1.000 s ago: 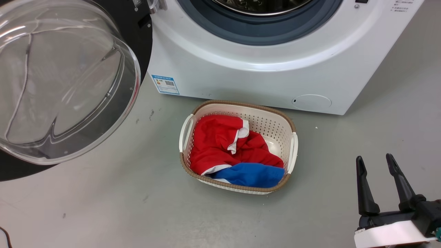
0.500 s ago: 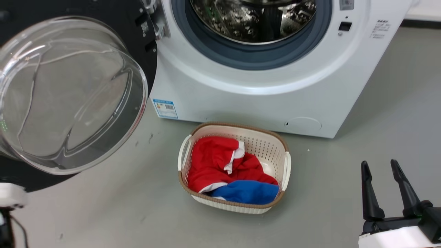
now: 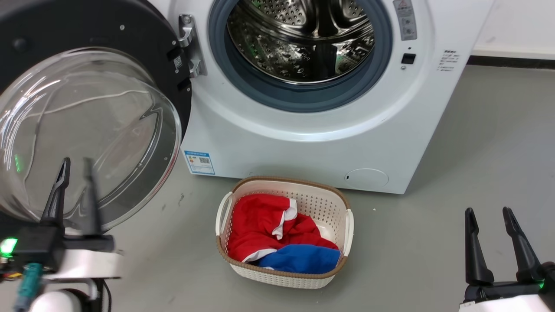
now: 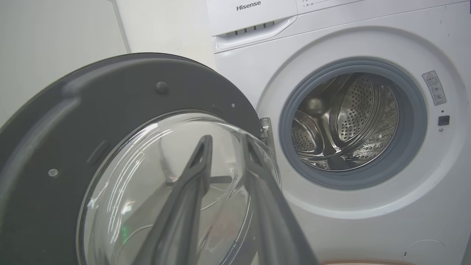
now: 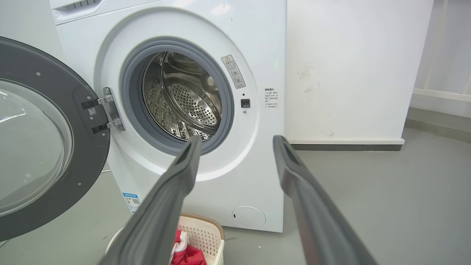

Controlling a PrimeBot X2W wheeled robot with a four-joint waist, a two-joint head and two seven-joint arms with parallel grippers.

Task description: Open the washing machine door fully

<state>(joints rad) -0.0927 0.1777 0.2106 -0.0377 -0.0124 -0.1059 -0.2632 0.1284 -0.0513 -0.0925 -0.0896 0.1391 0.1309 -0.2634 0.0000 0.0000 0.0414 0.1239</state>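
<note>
Door swung wide on the machine's left edge, with the left gripper newly raised in front of it.

The washing machine door (image 3: 91, 130) hangs from its hinge (image 3: 188, 47), its glass bowl facing out and the steel drum (image 3: 299, 39) fully exposed, so the task looks nearly or wholly done. The head camera has tilted up over the last second. The left gripper (image 3: 76, 162) has come up at the lower left, fingers slightly parted and holding nothing. Whether it touches the glass I cannot tell. The right gripper (image 3: 487, 212) is spread and idle, well apart. A basket (image 3: 284, 182) of clothes sits on the floor by the machine's bottom edge, outside the door's swing.
</note>
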